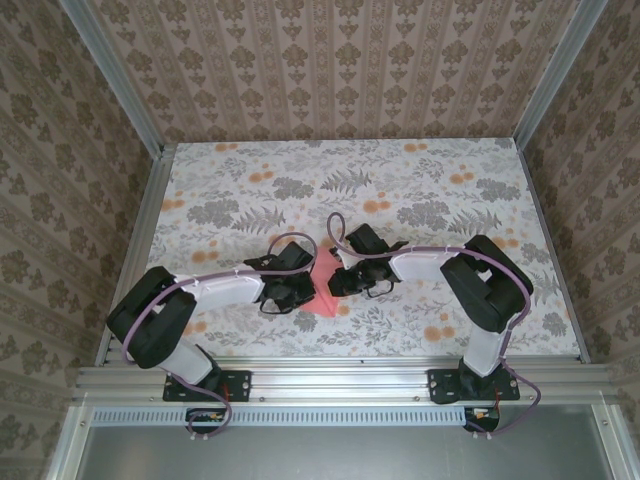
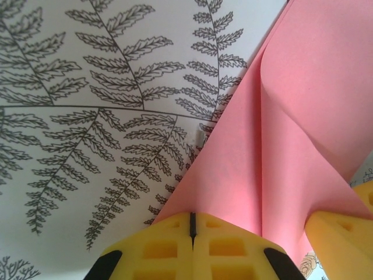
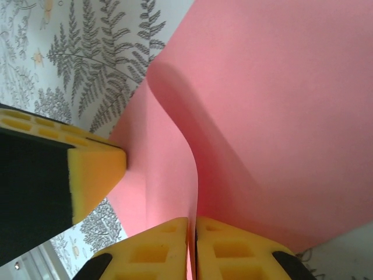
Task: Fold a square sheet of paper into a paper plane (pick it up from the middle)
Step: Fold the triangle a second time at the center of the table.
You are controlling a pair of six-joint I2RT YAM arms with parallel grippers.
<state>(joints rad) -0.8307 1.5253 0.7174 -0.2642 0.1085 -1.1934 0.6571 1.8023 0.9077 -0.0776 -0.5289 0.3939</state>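
Centre-fold step: left fingers clenched on the square sheet of paper, right fingers part open around it; next probably needed pressing the crease flat.

Salmon-pink paper, yellow gripper pads, grey-fern, orange-flower tablecloth.

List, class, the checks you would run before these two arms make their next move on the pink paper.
1. Right arm's jaws shut on the pink sheet of paper: not ok, part open around it.
2. Left arm's jaws shut: ok.
3. Left arm's jaws actually pinching paper: cannot tell.
4. Fold pressed into a sharp crease: not ok, the bend is rounded.
5. Paper edges aligned: cannot tell.
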